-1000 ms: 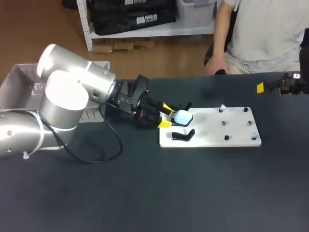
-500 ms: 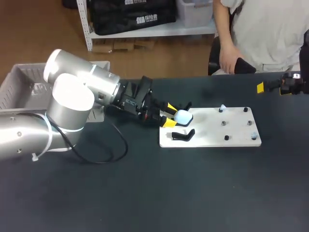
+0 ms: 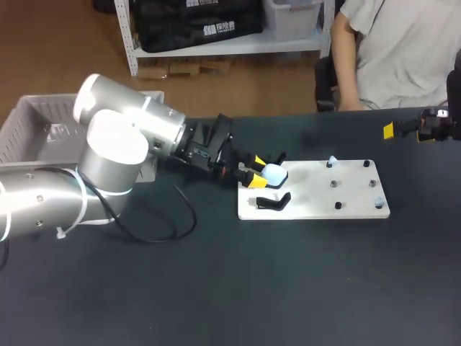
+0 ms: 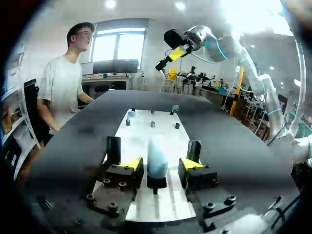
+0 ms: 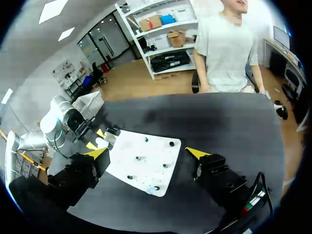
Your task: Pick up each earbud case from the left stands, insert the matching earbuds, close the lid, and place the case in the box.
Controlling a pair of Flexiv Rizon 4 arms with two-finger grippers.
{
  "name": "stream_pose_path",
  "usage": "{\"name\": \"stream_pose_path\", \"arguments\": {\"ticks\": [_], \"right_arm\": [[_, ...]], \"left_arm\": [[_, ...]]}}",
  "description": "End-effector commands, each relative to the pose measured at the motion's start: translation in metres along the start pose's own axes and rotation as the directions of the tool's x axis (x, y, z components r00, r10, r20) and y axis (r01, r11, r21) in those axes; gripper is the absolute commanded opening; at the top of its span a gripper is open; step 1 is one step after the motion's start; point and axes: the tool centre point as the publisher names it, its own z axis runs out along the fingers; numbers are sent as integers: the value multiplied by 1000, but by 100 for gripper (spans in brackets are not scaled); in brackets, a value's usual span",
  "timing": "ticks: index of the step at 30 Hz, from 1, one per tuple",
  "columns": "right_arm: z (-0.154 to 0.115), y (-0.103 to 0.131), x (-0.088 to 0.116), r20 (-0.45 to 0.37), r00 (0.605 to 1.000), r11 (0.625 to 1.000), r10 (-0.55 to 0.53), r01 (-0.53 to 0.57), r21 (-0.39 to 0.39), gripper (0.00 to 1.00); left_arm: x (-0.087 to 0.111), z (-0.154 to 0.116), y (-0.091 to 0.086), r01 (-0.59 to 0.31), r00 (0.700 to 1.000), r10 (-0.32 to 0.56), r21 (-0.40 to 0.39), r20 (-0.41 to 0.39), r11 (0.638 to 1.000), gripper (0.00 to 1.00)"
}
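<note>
On the dark table, a white board holds the pale blue earbud case on its left stand, between the low left gripper's parted fingers, while the right gripper hangs spread wide at the far edge.

Head camera sits high and behind, looking down over the whole table. Left wrist camera rides low and close, staring past the left pincer along the white board just ahead. Right wrist camera hangs high and far off, with that same board well ahead of the right pincer.
</note>
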Motion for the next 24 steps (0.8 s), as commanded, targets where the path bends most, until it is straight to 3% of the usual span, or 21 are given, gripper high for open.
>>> {"name": "stream_pose_path", "arguments": {"ticks": [1,7,24], "right_arm": [[0,-1,0,0,1000,1000,-1,1,-1,100],[0,-1,0,0,1000,1000,-1,1,-1,100],[0,-1,0,0,1000,1000,-1,1,-1,100]], "left_arm": [[2,3,3,-5,1000,5,1,4,1000,43],[3,6,5,-12,1000,12,-3,-1,1000,38],[4,11,6,-38,999,38,-9,-7,999,35]]}}
